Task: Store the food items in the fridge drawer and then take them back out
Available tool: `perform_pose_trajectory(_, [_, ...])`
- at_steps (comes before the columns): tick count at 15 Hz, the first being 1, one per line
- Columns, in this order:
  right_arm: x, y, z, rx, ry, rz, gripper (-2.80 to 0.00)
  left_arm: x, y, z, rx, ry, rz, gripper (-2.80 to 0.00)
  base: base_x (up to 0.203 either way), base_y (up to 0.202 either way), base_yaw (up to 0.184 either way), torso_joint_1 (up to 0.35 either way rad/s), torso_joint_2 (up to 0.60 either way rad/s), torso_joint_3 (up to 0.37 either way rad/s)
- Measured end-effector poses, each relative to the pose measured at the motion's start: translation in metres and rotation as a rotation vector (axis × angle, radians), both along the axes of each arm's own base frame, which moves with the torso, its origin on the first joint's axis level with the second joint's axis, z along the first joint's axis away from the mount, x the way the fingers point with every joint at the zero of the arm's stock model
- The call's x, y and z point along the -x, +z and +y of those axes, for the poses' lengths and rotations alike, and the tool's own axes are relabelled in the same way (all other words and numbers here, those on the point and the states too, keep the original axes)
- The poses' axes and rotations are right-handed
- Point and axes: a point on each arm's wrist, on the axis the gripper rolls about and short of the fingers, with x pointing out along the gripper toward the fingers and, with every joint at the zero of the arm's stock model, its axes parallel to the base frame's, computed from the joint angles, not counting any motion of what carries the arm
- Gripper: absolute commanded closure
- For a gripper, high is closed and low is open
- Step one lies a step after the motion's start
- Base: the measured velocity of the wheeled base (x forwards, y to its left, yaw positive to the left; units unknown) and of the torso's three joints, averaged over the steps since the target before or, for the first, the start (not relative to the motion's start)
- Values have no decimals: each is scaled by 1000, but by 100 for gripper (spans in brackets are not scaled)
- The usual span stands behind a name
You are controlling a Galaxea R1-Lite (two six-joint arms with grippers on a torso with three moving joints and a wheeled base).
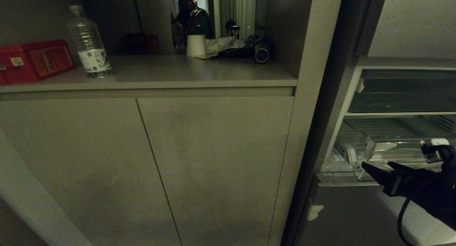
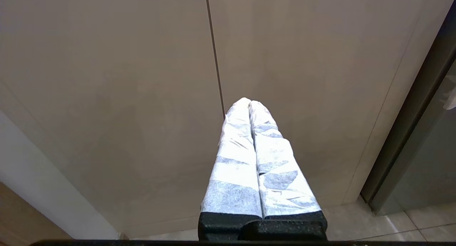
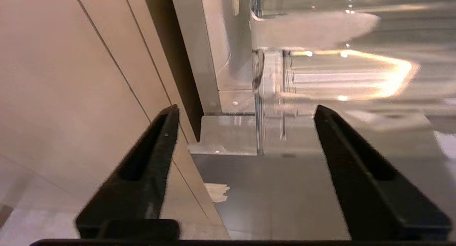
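Drawer (image 1: 359,151): clear glossy plastic, ribbed floor, catches glare. Cabinet doors (image 1: 213,160): smooth matt laminate, beige. Bottle (image 1: 89,43), far left on counter: clear ribbed plastic, paper label. Box (image 1: 34,61): glossy red. Right gripper (image 3: 245,112): matt black plastic fingers. Left gripper (image 2: 250,103): fingers wrapped in crinkled white tape.

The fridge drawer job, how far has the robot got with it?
The fridge drawer looks pulled out, with no food I can make out inside. The right tool stands open and empty just in front of the drawer's lip. The left tool is shut, parked by the cupboard doors. Whether storing or removing remains, I cannot tell.
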Motion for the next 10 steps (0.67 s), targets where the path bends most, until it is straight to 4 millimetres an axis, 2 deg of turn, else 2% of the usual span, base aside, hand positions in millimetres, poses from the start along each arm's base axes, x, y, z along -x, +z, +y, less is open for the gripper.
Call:
perform_pose_trajectory(2, [12,6,0,-7,-42,-28,0,0,0,0,0,0,0,0,0,0,0,0,0,0])
perform_pose_trajectory(4, [15,19,-2,4,-124,-92,0,0,0,0,0,0,0,0,0,0,0,0,0,0])
perform_pose_trajectory(7, [3,46,-5,16,-203,-161,0,0,0,0,0,0,0,0,0,0,0,0,0,0])
perform_pose_trajectory(10, [-12,69,-9,21,-230,-134,0,0,0,0,0,0,0,0,0,0,0,0,0,0])
